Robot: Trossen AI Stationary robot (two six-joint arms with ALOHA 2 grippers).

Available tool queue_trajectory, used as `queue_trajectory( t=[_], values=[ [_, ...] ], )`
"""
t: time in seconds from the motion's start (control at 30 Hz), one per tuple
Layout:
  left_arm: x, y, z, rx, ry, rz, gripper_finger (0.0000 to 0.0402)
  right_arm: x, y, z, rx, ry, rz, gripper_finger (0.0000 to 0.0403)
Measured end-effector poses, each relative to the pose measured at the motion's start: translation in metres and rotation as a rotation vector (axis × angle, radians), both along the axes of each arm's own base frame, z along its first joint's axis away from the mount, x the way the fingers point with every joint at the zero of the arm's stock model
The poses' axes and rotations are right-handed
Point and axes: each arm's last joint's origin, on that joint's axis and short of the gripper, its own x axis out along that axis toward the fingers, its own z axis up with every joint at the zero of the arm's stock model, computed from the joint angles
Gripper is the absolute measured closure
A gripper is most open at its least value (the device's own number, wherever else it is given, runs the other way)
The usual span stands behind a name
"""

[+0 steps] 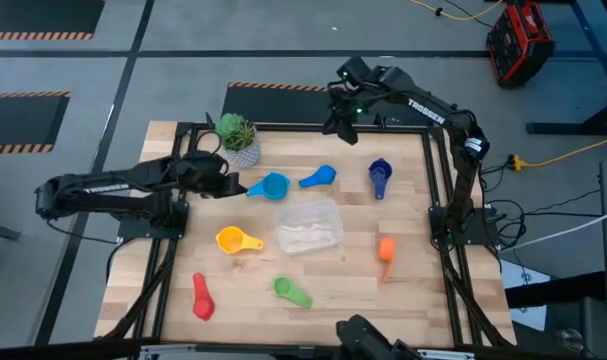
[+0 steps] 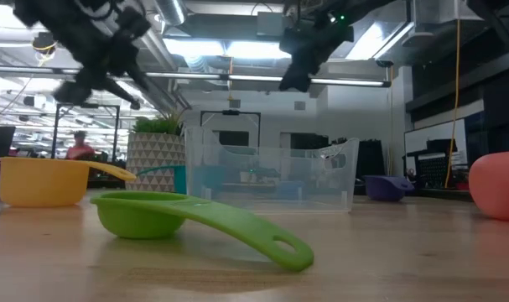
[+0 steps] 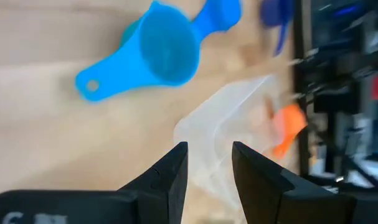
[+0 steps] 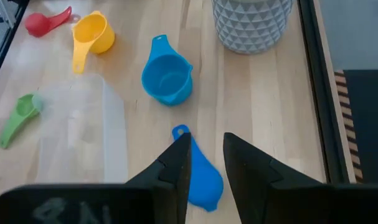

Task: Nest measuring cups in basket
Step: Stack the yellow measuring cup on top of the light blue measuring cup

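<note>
Seven measuring cups lie on the wooden table: light blue point(image 1: 271, 185), mid blue point(image 1: 318, 178), dark blue point(image 1: 380, 178), yellow point(image 1: 238, 240), orange point(image 1: 386, 250), green point(image 1: 291, 291) and red point(image 1: 201, 297). The clear basket point(image 1: 308, 225) stands empty in the middle. My left gripper point(image 1: 233, 186) is open and empty, held above the table just left of the light blue cup point(image 3: 160, 46). My right gripper point(image 1: 340, 122) is open and empty, high over the table's far edge, with the mid blue cup point(image 4: 204, 180) showing beneath its fingers.
A white patterned pot with a green plant point(image 1: 238, 138) stands at the far left, close behind the light blue cup. A black frame point(image 1: 435, 180) runs along the table's edges. The green cup lies between the basket and the near edge.
</note>
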Motion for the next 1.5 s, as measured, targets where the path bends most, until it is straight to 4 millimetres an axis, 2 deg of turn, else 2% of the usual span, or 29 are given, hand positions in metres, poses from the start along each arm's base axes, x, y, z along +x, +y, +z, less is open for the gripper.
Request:
queue_trajectory(
  t=[0.1, 0.2, 0.5, 0.7, 1.07, 1.5],
  values=[
    [-0.003, -0.009, 0.013, -0.031, 0.110, -0.016, 0.0284, -0.001, 0.001, 0.000, 0.014, -0.001, 0.007, 0.0305],
    [-0.002, -0.019, 0.014, -0.080, 0.226, -0.032, 0.0284, 0.000, 0.002, 0.000, 0.021, -0.009, 0.017, 0.0305],
    [0.015, -0.050, -0.012, -0.286, 0.488, -0.076, 0.0284, 0.003, 0.004, -0.001, 0.018, -0.006, 0.025, 0.0305],
    [0.019, -0.068, -0.027, -0.389, 0.672, -0.082, 0.0284, 0.003, 0.004, -0.001, 0.018, -0.007, 0.025, 0.0305],
    [0.029, -0.086, -0.047, -0.384, 0.805, -0.023, 0.0284, 0.006, 0.007, -0.001, 0.017, -0.006, 0.035, 0.0305],
    [0.039, -0.087, -0.063, -0.312, 0.870, 0.036, 0.0284, 0.006, 0.008, -0.001, 0.016, -0.006, 0.037, 0.0305]
  ],
)
